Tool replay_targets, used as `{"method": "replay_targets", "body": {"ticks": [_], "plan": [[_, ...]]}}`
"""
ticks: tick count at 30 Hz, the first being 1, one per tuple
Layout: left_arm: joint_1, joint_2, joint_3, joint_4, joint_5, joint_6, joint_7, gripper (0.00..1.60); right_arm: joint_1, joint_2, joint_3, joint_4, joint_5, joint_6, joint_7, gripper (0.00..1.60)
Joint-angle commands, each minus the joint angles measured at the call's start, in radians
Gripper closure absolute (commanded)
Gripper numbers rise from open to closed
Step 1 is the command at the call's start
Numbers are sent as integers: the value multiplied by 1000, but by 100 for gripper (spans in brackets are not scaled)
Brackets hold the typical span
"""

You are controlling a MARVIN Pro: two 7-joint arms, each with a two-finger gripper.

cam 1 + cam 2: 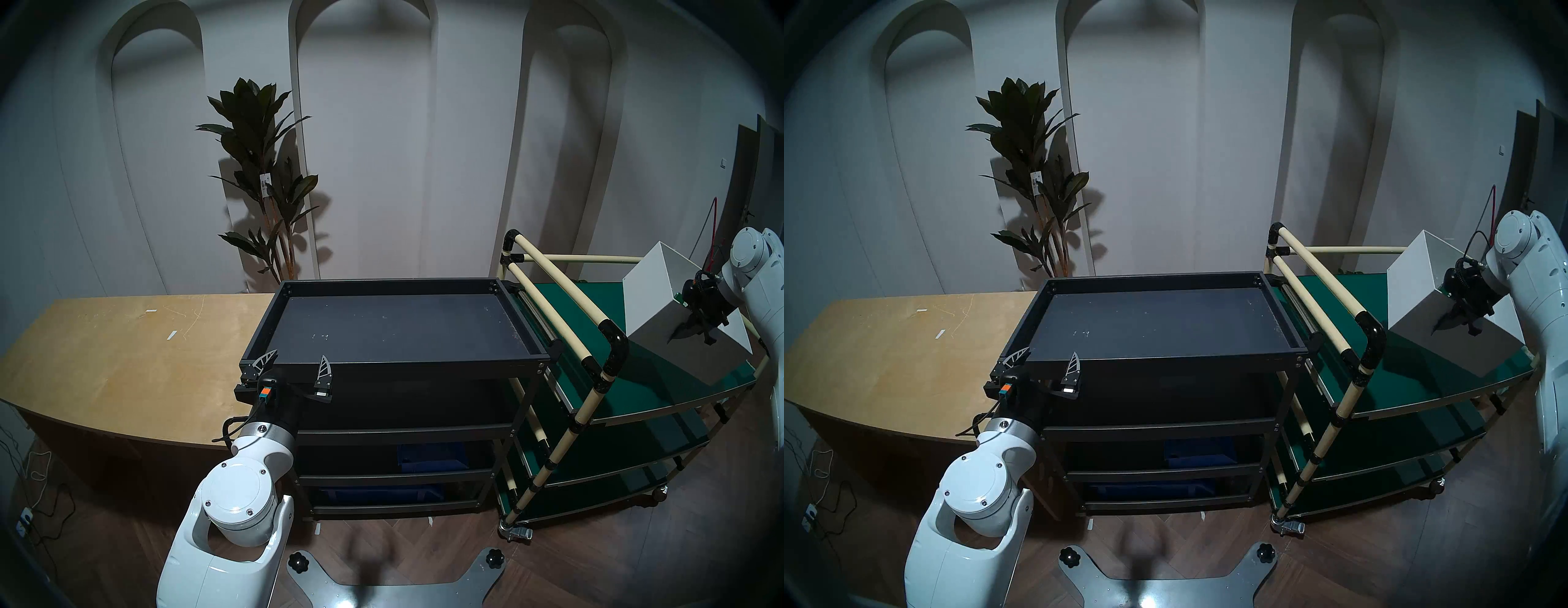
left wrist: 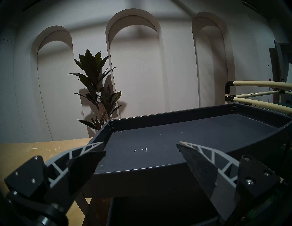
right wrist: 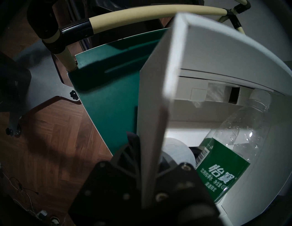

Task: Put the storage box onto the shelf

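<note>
**White box held tilted above the green cart, shelf top bare**

The right arm reaches in from the right edge of the head view, its wrist angled steeply downward over the green-decked cart [image 1: 662, 378]. The right gripper [image 1: 695, 329] is clamped on one thin side wall of the storage box [image 1: 653, 305]; in the right wrist view that wall runs up between the two black fingers [image 3: 126, 151], one finger outside the box and the other inside it. The box hangs tilted, one lower corner dipped toward the cart deck, its open top turned up and toward the arm. Whether that corner touches the deck cannot be told. Inside the box lie a clear plastic bottle [image 3: 246, 129] with a green label and a white roll [image 3: 177, 150] near the gripped wall.

The left arm rises from the bottom left with its gripper pointing level and forward. The left gripper [image 1: 292, 365] stands spread wide and holds nothing, its two fingertips just at the near left corner of the shelf [image 1: 526, 339]. The shelf's top tray is well to the left of the box, with the cart's cream pipes between them. A light wooden table [image 1: 106, 352] adjoins the shelf's left side.
</note>
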Motion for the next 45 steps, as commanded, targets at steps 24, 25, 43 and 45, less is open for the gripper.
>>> {"method": "replay_targets", "body": {"ticks": [24, 25, 43, 45], "plan": [[-13, 1, 2, -11, 0, -6, 4, 0, 223, -77, 26, -139, 29, -104, -5, 160], [-13, 1, 2, -11, 0, -6, 4, 0, 225, -85, 26, -143, 31, -105, -5, 160], [-18, 2, 3, -16, -1, -7, 6, 0, 310, -208, 18, -228, 72, -141, -5, 160], [-18, 2, 3, -17, -1, -8, 6, 0, 313, -213, 21, -239, 77, -146, -5, 160]]}}
